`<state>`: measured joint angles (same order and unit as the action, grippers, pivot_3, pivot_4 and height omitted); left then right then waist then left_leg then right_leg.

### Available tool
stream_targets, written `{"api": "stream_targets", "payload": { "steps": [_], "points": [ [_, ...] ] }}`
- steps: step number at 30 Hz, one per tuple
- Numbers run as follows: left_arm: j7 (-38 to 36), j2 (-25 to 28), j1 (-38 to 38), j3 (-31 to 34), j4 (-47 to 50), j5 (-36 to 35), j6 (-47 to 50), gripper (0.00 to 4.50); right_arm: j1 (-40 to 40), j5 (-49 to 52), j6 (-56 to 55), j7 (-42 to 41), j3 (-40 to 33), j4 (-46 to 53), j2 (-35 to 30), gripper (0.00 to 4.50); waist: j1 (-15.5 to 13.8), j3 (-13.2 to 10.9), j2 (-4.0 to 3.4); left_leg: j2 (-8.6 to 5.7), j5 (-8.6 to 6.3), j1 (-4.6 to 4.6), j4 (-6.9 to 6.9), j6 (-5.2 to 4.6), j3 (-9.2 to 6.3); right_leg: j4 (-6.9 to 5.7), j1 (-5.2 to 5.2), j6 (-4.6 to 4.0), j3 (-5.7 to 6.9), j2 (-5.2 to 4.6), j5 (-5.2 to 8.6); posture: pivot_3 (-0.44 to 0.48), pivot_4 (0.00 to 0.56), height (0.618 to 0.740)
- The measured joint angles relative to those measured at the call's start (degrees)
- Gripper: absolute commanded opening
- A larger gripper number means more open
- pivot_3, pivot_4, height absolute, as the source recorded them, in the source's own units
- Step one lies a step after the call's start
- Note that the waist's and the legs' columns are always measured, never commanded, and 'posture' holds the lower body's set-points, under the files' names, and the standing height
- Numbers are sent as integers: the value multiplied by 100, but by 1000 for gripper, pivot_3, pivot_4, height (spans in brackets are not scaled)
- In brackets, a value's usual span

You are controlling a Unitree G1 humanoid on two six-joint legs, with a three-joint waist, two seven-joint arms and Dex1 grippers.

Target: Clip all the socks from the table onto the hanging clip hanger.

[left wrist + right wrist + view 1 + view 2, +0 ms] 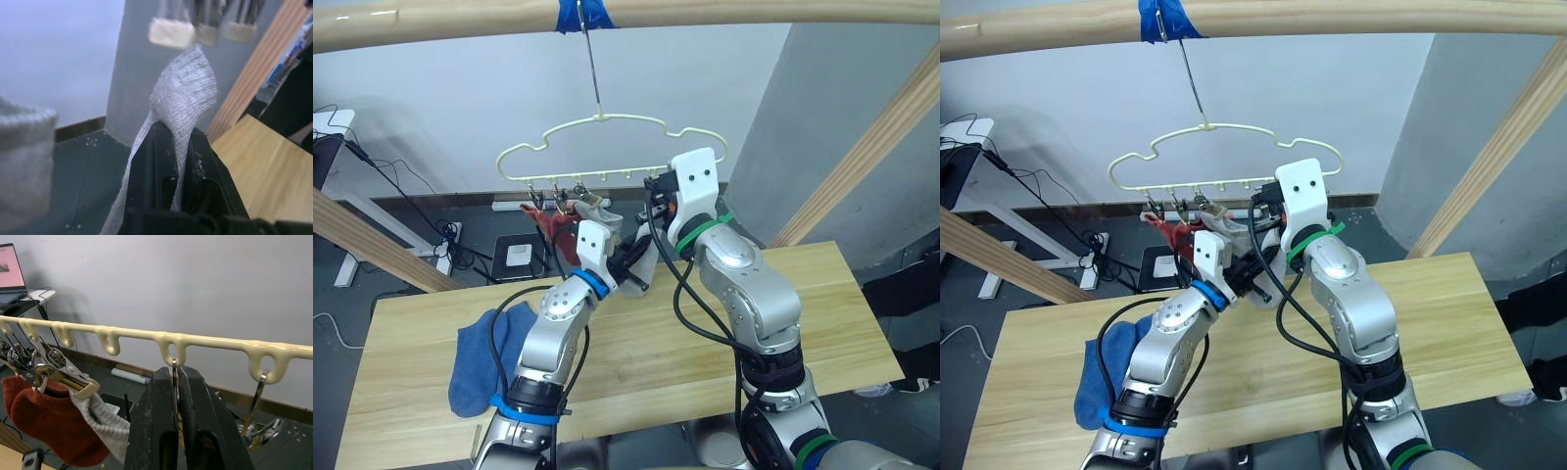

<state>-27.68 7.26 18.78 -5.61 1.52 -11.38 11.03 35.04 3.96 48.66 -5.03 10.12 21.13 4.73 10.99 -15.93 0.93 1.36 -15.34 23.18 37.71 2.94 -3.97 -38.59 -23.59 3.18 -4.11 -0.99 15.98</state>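
The pale-gold clip hanger (607,119) hangs by its hook from a wooden pole. Its bar (132,333) runs across the right wrist view. Two rust red socks (44,416) and a light grey sock (105,423) hang from clips at its left end. My right gripper (177,374) is shut on a clip under the bar, and the clip's wire shows between its fingers. Just below several clips (171,32), my left gripper (173,129) is shut on a second light grey sock (186,88). Blue socks (480,362) lie on the table (822,323) at the left.
A round wooden pole (754,12) with blue tape (582,15) carries the hook, and slanted poles (871,157) stand on both sides. Behind the table are a grey wall, floor cables (460,250) and a laptop (10,269) on a side desk.
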Motion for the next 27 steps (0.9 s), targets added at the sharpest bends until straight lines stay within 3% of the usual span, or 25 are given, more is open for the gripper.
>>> {"api": "stream_targets", "payload": {
  "steps": [17,20,25,27],
  "points": [
    [206,-193,227,36,-4,-126,345,11,-3,16,104,19,-4,68,49,0,15,0,0,-1,0,1,0,0,0,0,0,1,0,0,1,-275,280,740],
    [201,-180,226,36,-4,-126,349,0,-24,25,136,41,-25,127,81,802,15,0,0,0,0,1,0,0,-1,1,0,1,0,1,1,-277,279,740],
    [199,-167,226,36,-4,-126,349,0,-58,192,348,-13,-112,270,61,2685,15,0,0,0,0,2,0,0,-2,1,0,2,1,1,1,-276,278,740],
    [197,-167,226,35,-6,-125,335,0,-72,304,475,-134,-128,418,-38,2685,16,0,0,-1,0,3,0,0,-2,3,0,2,1,0,1,-278,277,740]
  ]
}}
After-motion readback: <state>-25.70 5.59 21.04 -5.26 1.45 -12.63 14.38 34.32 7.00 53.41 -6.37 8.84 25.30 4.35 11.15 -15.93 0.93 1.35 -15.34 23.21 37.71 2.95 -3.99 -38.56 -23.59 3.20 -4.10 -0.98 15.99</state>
